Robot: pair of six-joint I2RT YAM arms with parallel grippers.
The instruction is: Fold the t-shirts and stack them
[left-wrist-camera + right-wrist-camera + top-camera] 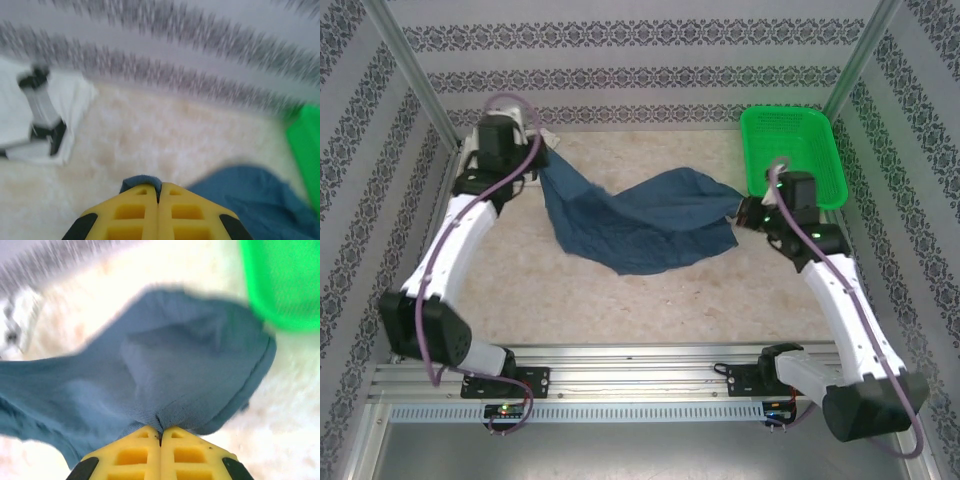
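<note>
Grip on both ends, folks: the left gripper (159,190) is pinched tight on a small tuck of the blue t-shirt (640,220), jaws pressed together with a nub of cloth poking out between the tips. Over on the other side, the right gripper (161,430) is clamped the same way on a hem edge, with fabric bunching right at its tips. Between them the shirt drapes, lifted at the far-left corner and at the right, its middle sagging onto the table (650,310) in a rumpled belly.

I read this as the spreading step, opening the shirt out before any fold is made; nothing on it looks folded yet. The next move, by my call, needs the two arms to draw apart evenly and rise together so the cloth hangs spread. Soft jersey like this will likely slip or twist if one side leads.

Now the neighbours. The white t-shirt (70,100) with black print lies folded at the far left by the wall, just beside the left arm's working spot, so a sweep of blue cloth could drag over it. The green basket (795,140) sits at the far right corner, close behind the right gripper, and that crowds the room for pulling outward on that side.
</note>
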